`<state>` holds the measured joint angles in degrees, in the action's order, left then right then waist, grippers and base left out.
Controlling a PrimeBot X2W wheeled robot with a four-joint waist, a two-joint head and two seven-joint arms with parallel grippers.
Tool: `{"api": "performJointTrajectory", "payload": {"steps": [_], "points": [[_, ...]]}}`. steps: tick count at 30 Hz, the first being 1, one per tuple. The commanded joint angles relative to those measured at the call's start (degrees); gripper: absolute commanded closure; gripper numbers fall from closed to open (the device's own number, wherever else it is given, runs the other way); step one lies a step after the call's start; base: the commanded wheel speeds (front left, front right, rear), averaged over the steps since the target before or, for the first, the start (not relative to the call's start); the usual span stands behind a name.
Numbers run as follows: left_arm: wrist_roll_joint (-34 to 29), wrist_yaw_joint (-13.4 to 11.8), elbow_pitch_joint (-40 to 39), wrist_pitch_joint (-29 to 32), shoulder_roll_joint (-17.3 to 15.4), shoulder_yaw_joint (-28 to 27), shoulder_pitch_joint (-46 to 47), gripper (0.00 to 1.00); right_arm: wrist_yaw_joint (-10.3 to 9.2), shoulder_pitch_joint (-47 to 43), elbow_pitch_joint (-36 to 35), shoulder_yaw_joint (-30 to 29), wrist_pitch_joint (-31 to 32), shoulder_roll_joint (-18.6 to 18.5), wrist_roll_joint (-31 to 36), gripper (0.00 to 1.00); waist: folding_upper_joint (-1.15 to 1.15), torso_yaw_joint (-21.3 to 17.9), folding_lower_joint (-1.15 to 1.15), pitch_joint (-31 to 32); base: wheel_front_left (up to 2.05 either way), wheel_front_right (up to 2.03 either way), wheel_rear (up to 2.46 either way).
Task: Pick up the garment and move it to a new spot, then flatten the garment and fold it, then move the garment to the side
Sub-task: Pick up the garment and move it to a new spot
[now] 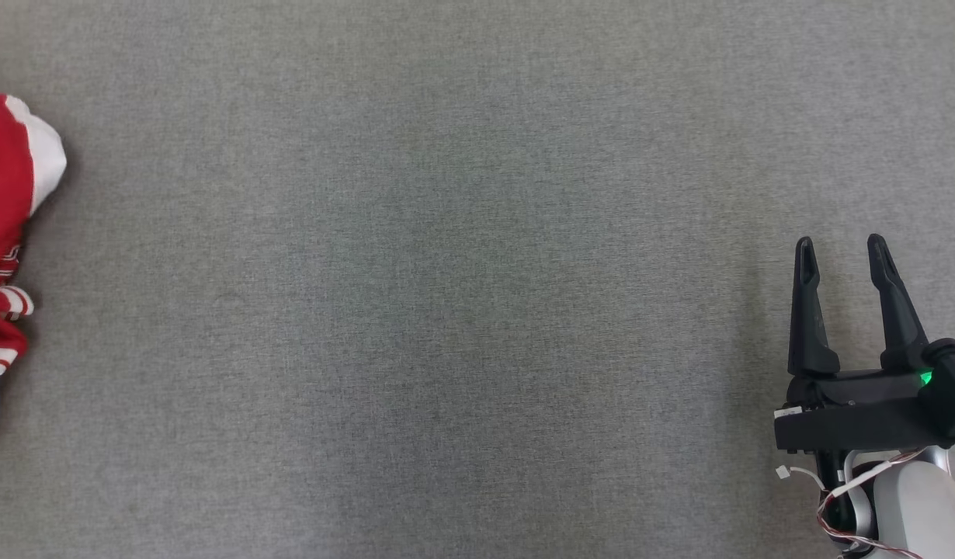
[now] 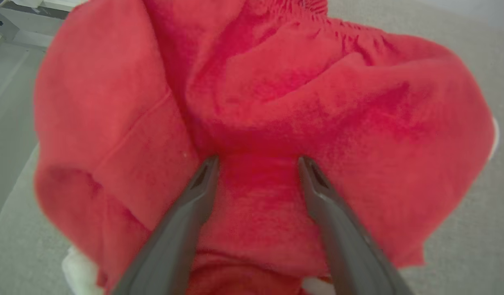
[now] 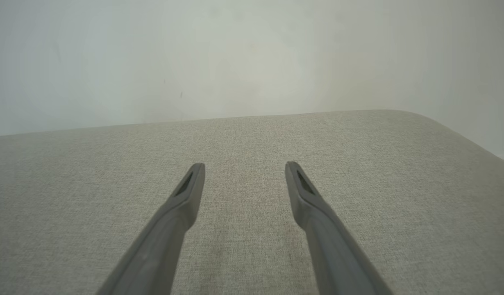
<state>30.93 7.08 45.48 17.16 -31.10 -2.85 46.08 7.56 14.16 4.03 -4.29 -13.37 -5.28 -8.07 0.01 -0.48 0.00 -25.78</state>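
Observation:
The garment [image 1: 4, 233] is red with white trim and lies bunched at the far left edge of the head view, partly cut off by the frame. In the left wrist view the garment [image 2: 276, 102] is close up, a crumpled red heap. My left gripper [image 2: 258, 162] is open, its two dark fingers spread over the red cloth with a fold of it between the tips. My right gripper [image 1: 841, 252] is open at the lower right of the head view, far from the garment. In the right wrist view the right gripper [image 3: 244, 168] hovers over bare grey fabric with nothing between its fingers.
A grey woven surface [image 1: 446, 310] spans the head view. Its far edge [image 3: 252, 116] meets a pale wall, and it rounds off at the right corner. A pale frame piece [image 2: 26, 16] shows beyond the garment at the upper left of the left wrist view.

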Motion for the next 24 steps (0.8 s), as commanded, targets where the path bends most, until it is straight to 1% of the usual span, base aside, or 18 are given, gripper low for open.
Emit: {"api": "performJointTrajectory", "payload": {"steps": [1, 2, 6, 11, 13, 20, 22, 24], "points": [[0.07, 0.23, 1.28, 1.21, -0.26, 0.79, -0.57, 0.18, -0.13, 0.4, 0.12, 0.14, -0.22, 0.03, -0.39, 0.0, -0.01, -0.48, 0.0, 0.36, 0.0, 0.0, 0.0], [-0.28, 0.28, 1.47, 1.2, -0.53, 1.35, -0.6, 0.99, -0.14, 0.42, 0.16, 0.17, -0.24, 0.09, -0.41, 0.0, -0.01, -0.63, 0.0, 0.45, 0.0, 0.0, 0.0], [-0.43, 0.35, 2.68, -1.18, -1.16, 2.65, -0.19, 1.0, -0.14, 0.07, 0.46, 0.13, -0.39, 0.31, -0.44, 0.0, -0.01, -1.01, 0.0, 1.27, 0.0, 0.0, 0.0], [-0.95, 0.28, 2.07, -6.77, -1.81, 4.31, 1.52, 1.0, -0.14, -0.84, 1.24, -0.15, -0.56, 0.68, -0.38, 0.0, -0.01, -0.66, 0.0, 3.44, 0.0, 0.0, 0.0], [-0.87, 0.29, 1.72, -7.7, -1.87, 4.59, 2.01, 1.0, -0.14, -0.97, 1.48, -0.07, -0.64, 0.74, -0.58, 0.0, -0.01, -0.51, 0.0, 4.05, 0.0, 0.0, 0.0], [-2.01, 0.31, -3.16, -14.72, -3.66, 6.35, 5.79, 1.0, -0.14, -1.47, 3.49, 0.7, -1.17, 1.18, -1.46, 0.0, -0.01, -0.07, 0.0, 8.08, 0.0, 0.0, 0.0], [-3.21, -0.14, -5.41, -16.39, -4.18, 6.8, 7.28, 1.0, -0.14, -1.7, 4.13, 0.85, -1.31, 1.37, -1.77, 0.0, -0.01, -0.23, 0.0, 9.32, 0.0, 0.0, 0.0], [-3.7, -0.53, -8.21, -16.92, -3.67, 7.22, 8.57, 1.0, -0.14, -1.94, 4.81, 0.91, -1.44, 1.56, -2.14, 0.0, -0.01, -0.58, 0.0, 10.57, 0.0, 0.0, 0.0]]}}
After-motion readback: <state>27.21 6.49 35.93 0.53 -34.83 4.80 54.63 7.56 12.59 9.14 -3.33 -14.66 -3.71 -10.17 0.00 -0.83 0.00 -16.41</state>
